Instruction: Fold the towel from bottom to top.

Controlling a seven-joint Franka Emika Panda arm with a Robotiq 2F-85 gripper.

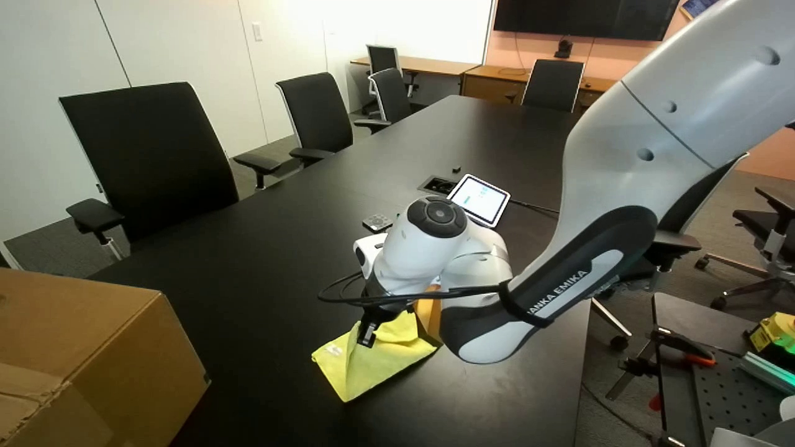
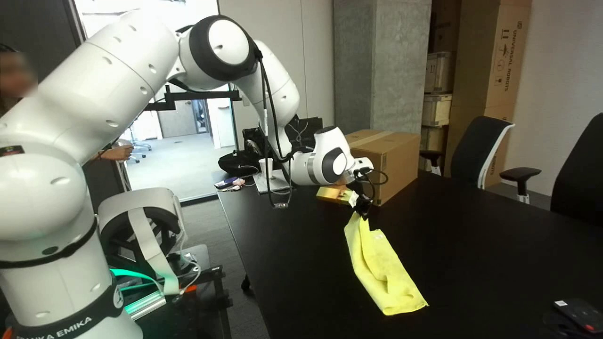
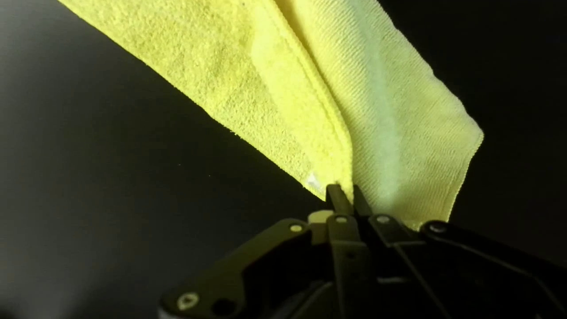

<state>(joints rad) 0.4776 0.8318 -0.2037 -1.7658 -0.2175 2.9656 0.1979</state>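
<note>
The yellow towel lies on the dark table and shows in both exterior views (image 1: 391, 363) (image 2: 384, 278). It also fills the upper part of the wrist view (image 3: 203, 66). Part of it is folded over, with a raised crease along its length. My gripper (image 3: 348, 190) is shut on an edge of the towel, with the cloth pinched between its two fingertips. In an exterior view, my gripper (image 2: 362, 214) holds that end lifted into a peak above the table, while the far end lies flat. My gripper (image 1: 367, 338) also shows over the towel from above.
A large cardboard box (image 1: 93, 354) stands on the table (image 1: 267, 298), and also shows behind the gripper (image 2: 395, 155). An orange-yellow object (image 2: 332, 194) sits near the wrist. A tablet (image 1: 479, 200) and a small keypad-like device (image 1: 377, 222) lie farther along. Chairs (image 1: 149, 161) line the table.
</note>
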